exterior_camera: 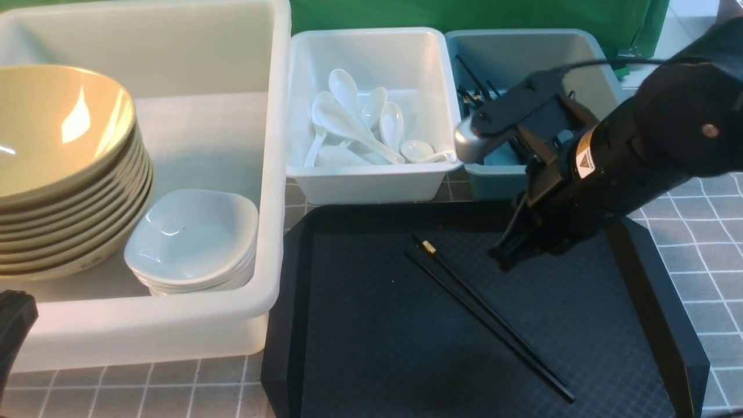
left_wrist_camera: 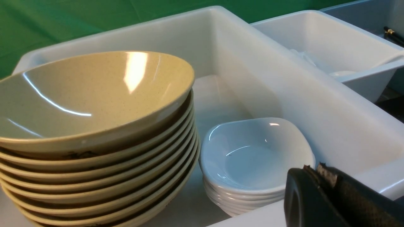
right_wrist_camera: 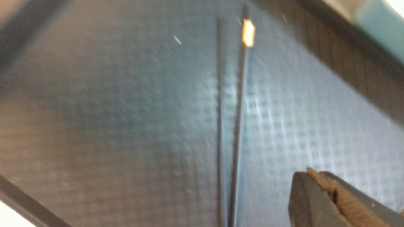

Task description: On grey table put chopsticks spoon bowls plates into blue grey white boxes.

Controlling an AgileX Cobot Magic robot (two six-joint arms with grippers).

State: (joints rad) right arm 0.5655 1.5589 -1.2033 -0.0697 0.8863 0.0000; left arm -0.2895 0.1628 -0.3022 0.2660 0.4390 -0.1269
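Observation:
Two black chopsticks (exterior_camera: 487,313) with a gold band lie side by side on the black tray (exterior_camera: 360,348); they also show in the right wrist view (right_wrist_camera: 235,126). My right gripper (exterior_camera: 504,255) is shut and empty, well above the tray to the right of the chopsticks' banded ends; its fingertips (right_wrist_camera: 312,176) are pressed together. My left gripper (left_wrist_camera: 314,168) is shut and empty at the near rim of the large white box (exterior_camera: 174,325). That box holds stacked beige bowls (exterior_camera: 58,174) and stacked white plates (exterior_camera: 194,241). White spoons (exterior_camera: 354,125) lie in the small white box (exterior_camera: 371,183). More chopsticks (exterior_camera: 473,87) lie in the blue-grey box (exterior_camera: 493,177).
The grey table (exterior_camera: 708,232) shows to the right of the tray and along the front left. A green cloth (exterior_camera: 464,14) hangs behind the boxes. My right arm reaches over the blue-grey box and the tray's far right corner.

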